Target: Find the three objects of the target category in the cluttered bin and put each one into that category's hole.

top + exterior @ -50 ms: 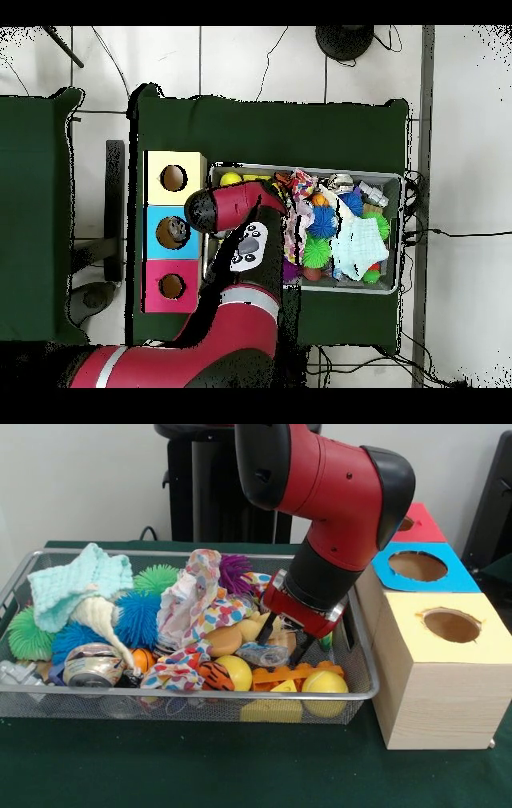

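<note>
My gripper (pixel 284 642) is lowered into the right part of the wire bin (pixel 200 696), open, with its black fingers (pixel 266 630) standing apart among tan and yellow toys. A clear plastic item (pixel 262 654) lies just below the fingers; I cannot tell whether they touch it. Yellow balls (pixel 325 684) (pixel 234 670) and an orange toy piece (pixel 276 676) lie at the bin's front. To the right stand the hole boxes: yellow (pixel 400 624), blue (pixel 460 580), red (pixel 424 524). In the overhead view the arm (pixel 235 215) hides the gripper.
The bin also holds a patterned cloth (pixel 196 604), a mint cloth (pixel 76 580), green (pixel 156 576), blue (pixel 138 616) and purple (pixel 234 570) spiky balls, a striped ball (pixel 214 674) and a tin (pixel 92 664). The boxes (pixel 173 232) stand beside the bin (pixel 400 180).
</note>
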